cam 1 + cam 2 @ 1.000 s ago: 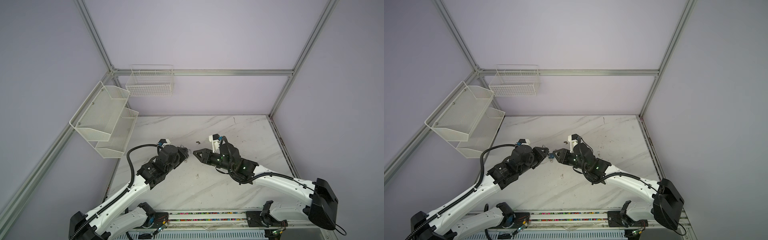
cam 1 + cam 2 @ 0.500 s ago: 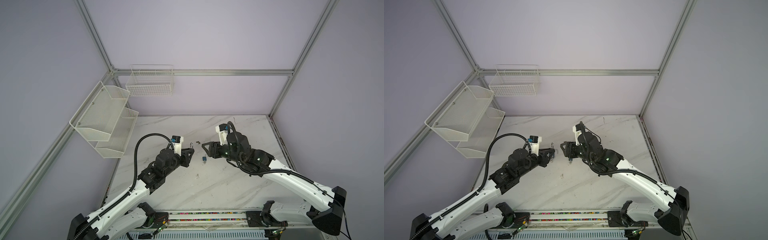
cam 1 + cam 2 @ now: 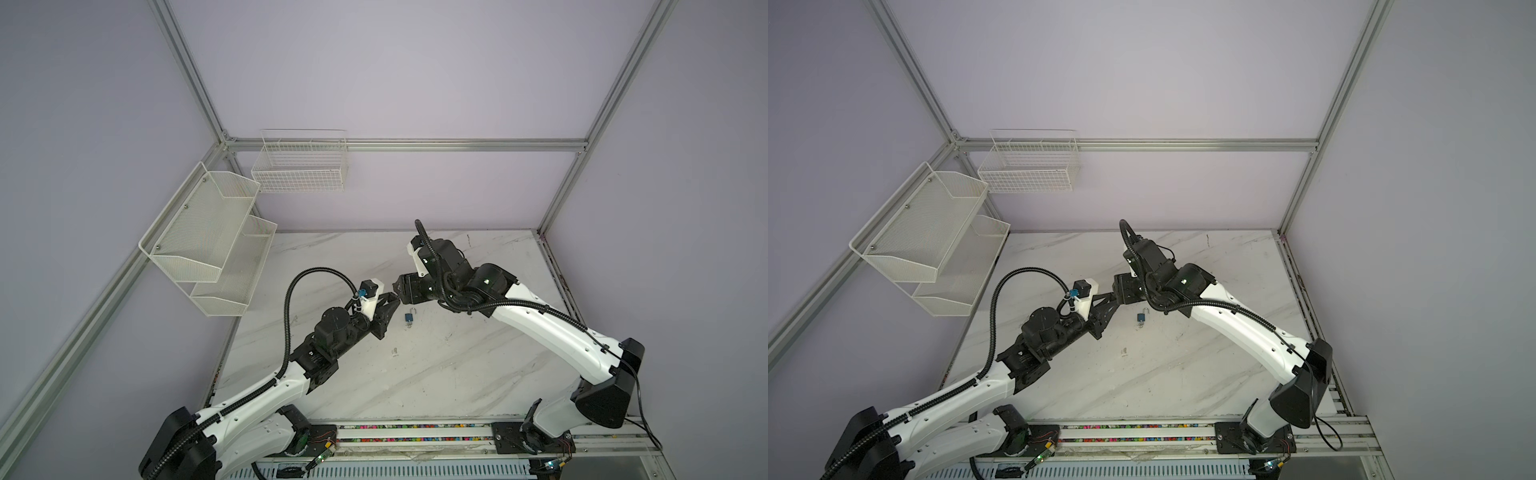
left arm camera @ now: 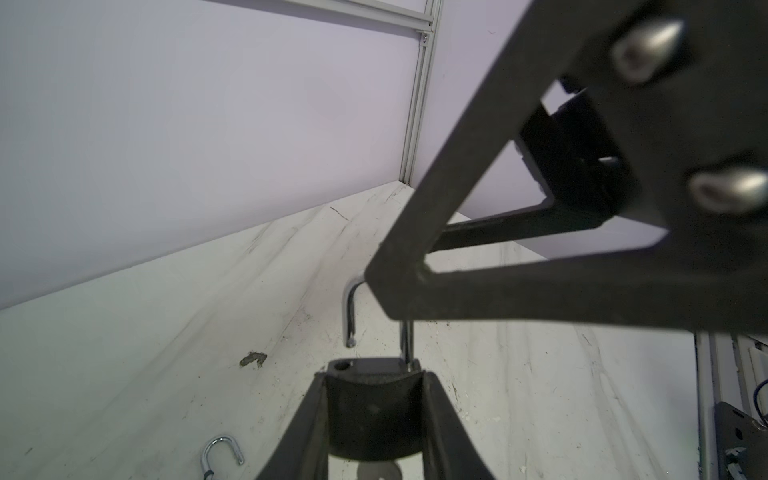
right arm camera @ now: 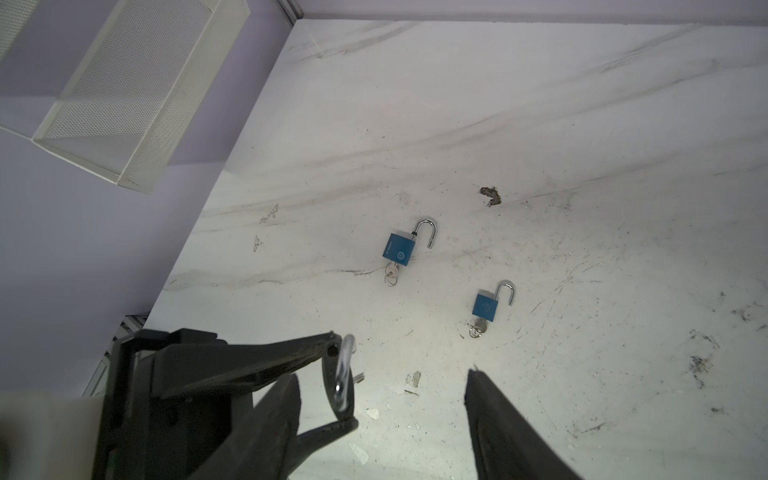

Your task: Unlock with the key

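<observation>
Left claw (image 4: 374,376): clamped on the lock (image 4: 374,399), one finger on each side of its body. In both top views it is lifted off the table (image 3: 457,374) and points at the right claw.
Right claw (image 5: 381,374): fingers spread wide with nothing between them. It is tip to tip with the left claw; whether the two touch cannot be told.
Lock: gripped between the left claw's fingers, shackle end turned outward towards the right claw. The body looks dark against the light.
Shackle (image 4: 351,307): open, with one leg in the body and the free end lifted clear of its hole. The bend sits right at a right claw finger (image 4: 415,274); contact cannot be told.
Key (image 4: 378,471): a blurred round metal head at the lock's base, back between the left claw's fingers. Too blurred to be sure.
Nearer blue lock (image 5: 485,307): flat on the table below and just ahead of the right claw, shackle open, with its key (image 5: 478,328) in the base.
Farther blue lock (image 5: 399,249): flat on the table beyond the nearer one, apart from it, shackle open, with its key (image 5: 391,274) in the base.
Top views: only one blue lock (image 3: 409,318) (image 3: 1141,318) shows, on the table under the claws' meeting point. Which of the two it is cannot be told.
Mesh rack (image 3: 208,245): on the wall, well off to the left claw's outer side.
</observation>
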